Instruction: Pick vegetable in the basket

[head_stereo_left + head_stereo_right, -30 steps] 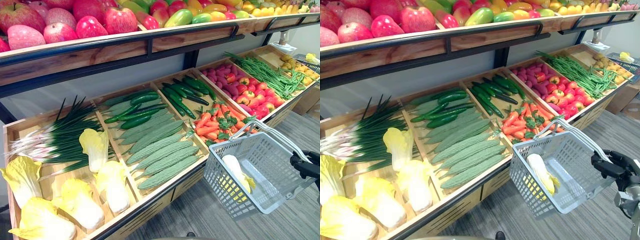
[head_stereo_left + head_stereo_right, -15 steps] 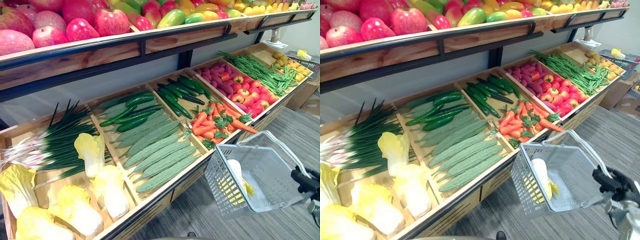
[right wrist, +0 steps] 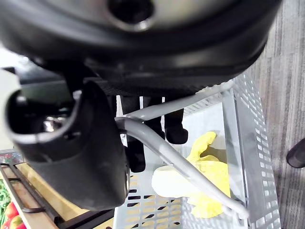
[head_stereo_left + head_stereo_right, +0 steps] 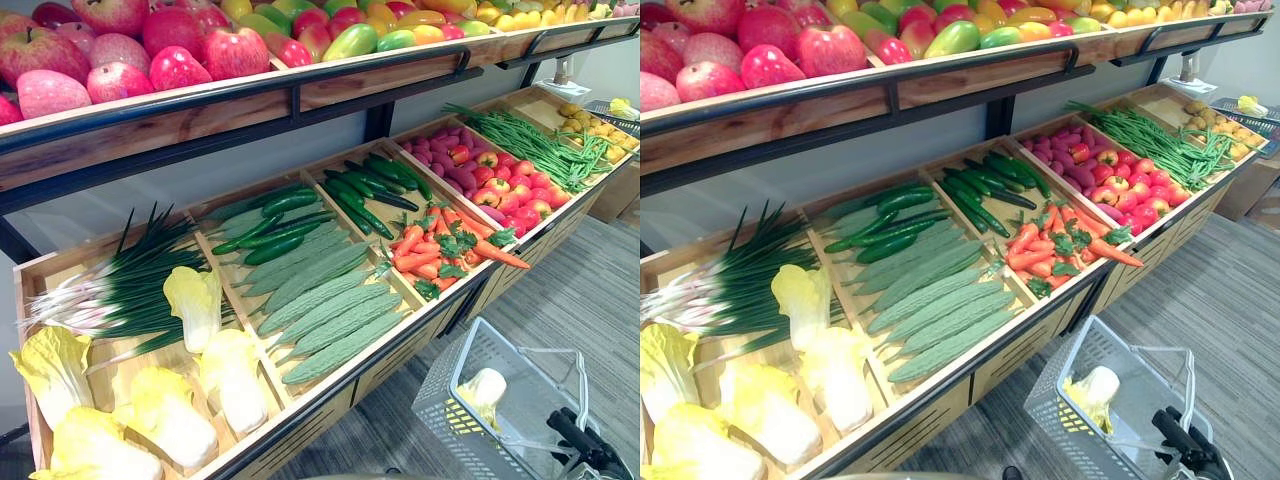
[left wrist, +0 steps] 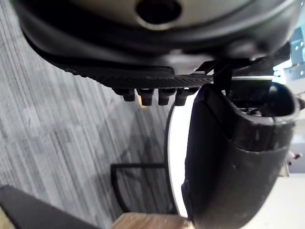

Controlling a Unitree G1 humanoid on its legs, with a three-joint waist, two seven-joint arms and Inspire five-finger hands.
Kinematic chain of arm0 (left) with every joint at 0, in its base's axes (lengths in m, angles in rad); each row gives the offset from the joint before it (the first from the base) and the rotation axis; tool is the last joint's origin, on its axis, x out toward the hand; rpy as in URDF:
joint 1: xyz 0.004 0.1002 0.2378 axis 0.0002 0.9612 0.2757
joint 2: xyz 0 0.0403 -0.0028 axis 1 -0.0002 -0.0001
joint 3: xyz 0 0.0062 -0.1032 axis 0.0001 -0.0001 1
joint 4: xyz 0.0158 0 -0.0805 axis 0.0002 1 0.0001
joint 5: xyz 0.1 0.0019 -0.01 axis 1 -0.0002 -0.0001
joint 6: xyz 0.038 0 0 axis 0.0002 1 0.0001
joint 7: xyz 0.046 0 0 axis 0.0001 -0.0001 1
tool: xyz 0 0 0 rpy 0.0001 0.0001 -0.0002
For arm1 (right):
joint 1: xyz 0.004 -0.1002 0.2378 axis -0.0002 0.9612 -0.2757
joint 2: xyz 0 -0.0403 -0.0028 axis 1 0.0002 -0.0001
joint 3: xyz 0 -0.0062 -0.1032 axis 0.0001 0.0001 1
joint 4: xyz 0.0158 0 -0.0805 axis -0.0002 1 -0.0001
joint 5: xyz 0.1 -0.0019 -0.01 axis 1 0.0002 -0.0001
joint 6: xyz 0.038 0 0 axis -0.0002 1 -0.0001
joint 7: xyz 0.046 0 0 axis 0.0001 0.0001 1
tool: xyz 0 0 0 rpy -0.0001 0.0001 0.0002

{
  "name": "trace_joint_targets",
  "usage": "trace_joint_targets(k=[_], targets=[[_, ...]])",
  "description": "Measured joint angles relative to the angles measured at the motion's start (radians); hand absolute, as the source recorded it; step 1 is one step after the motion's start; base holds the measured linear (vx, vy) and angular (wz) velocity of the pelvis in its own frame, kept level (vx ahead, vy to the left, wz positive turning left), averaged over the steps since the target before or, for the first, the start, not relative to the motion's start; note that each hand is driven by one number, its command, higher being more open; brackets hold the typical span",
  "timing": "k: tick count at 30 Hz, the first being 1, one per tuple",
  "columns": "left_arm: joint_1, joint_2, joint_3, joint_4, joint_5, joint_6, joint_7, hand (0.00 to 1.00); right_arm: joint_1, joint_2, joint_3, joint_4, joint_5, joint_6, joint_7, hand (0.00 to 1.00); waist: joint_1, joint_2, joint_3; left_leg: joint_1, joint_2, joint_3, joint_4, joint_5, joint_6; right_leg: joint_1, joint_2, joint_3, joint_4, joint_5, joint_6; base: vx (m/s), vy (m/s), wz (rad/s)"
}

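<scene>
A grey plastic basket [image 4: 440, 395] hangs low over the floor in front of the vegetable shelf, at the lower right of the eye views. One pale yellow-white cabbage [image 4: 485, 388] lies inside it. My right hand [image 4: 580, 450] is at the basket's near side. In the right wrist view its fingers [image 3: 136, 152] curl round the grey handle [image 3: 167, 150], with the cabbage [image 3: 190, 176] below. My left hand [image 5: 228, 157] hangs over grey floor, relaxed and holding nothing.
The wooden shelf [image 4: 330, 385] holds crates of cabbages [image 4: 150, 410], spring onions [image 4: 120, 290], cucumbers and bitter gourds [image 4: 310, 290], carrots [image 4: 440, 250], red apples and green beans [image 4: 530, 145]. An upper shelf bears apples [image 4: 120, 50] and mangoes. Grey carpet lies to the right.
The basket and my right hand have dropped from shelf-edge height down toward the floor at the lower right. The cabbage stays inside. The camera has also shifted slightly.
</scene>
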Motion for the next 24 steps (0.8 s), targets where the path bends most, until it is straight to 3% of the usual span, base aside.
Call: trace_joint_targets(k=[4, 6, 9, 13, 15, 18, 23, 24], targets=[[-0.036, -0.019, 0.016, 0.039, 0.031, 0.003, 0.188, 1.0, -0.008, -0.006, 0.0, 0.028, 0.032, -0.008, -0.004, 0.0, -0.001, -0.003, -0.002, 0.002, -0.007, -0.011, -0.012, 0.005, 0.01, 0.002, -0.006, -0.011, 0.0, -0.007, -0.005, 0.04, 0.005, 0.08], [-0.058, -0.063, 0.095, 0.039, 0.031, 0.009, 0.28, 1.0, -0.011, -0.008, 0.0, 0.029, 0.035, -0.008, -0.005, 0.0, -0.001, -0.013, -0.01, 0.014, -0.009, -0.03, -0.02, 0.006, 0.012, 0.018, -0.008, -0.029, 0.005, -0.021, -0.002, 0.05, 0.005, 0.23], [-0.058, -0.073, 0.157, 0.039, 0.03, 0.01, 0.33, 1.0, -0.027, -0.017, 0.0, 0.03, 0.034, -0.008, -0.004, 0.0, 0.002, -0.018, -0.024, 0.02, -0.008, -0.043, -0.028, 0.006, 0.012, 0.019, -0.009, -0.043, 0.021, -0.036, 0.007, 0.04, -0.002, 0.14], [-0.059, -0.071, 0.198, 0.037, 0.03, 0.009, 0.314, 1.0, -0.081, -0.041, 0.0, 0.049, 0.033, -0.007, 0.002, 0.0, 0.003, -0.012, -0.024, 0.029, -0.01, -0.053, -0.035, 0.007, 0.014, 0.022, -0.012, -0.052, 0.035, -0.05, 0.014, 0.03, -0.003, 0.1], [-0.061, -0.072, 0.198, 0.038, 0.029, 0.009, 0.281, 1.0, -0.09, -0.046, 0.0, 0.059, 0.033, -0.007, 0.003, 0.0, 0.004, -0.01, -0.024, 0.031, -0.009, -0.057, -0.037, 0.007, 0.014, 0.025, -0.012, -0.056, 0.035, -0.053, 0.014, 0.02, -0.01, 0.05], [-0.067, -0.079, 0.196, 0.042, 0.017, 0.009, 0.154, 1.0, -0.096, -0.047, 0.0, 0.064, 0.033, -0.007, 0.005, 0.0, 0.004, -0.006, -0.023, 0.031, -0.009, -0.059, -0.04, 0.007, 0.014, 0.026, -0.012, -0.059, 0.035, -0.056, 0.015, 0.01, -0.011, 0.03], [-0.087, -0.096, 0.076, 0.056, -0.019, 0.042, -0.176, 1.0, -0.096, -0.047, 0.005, 0.073, 0.039, -0.007, 0.027, 0.0, 0.0, 0.004, -0.016, 0.032, -0.009, -0.055, -0.041, 0.007, 0.014, 0.024, -0.011, -0.055, 0.035, -0.056, 0.015, 0.0, -0.004, -0.01], [-0.066, -0.113, 0.013, 0.046, -0.025, 0.086, -0.318, 1.0, -0.094, -0.047, 0.008, 0.073, 0.073, -0.007, 0.045, 0.0, -0.001, 0.01, -0.013, 0.034, -0.008, -0.05, -0.04, 0.007, 0.014, 0.017, -0.01, -0.05, 0.036, -0.056, 0.016, 0.0, -0.019, -0.07]])
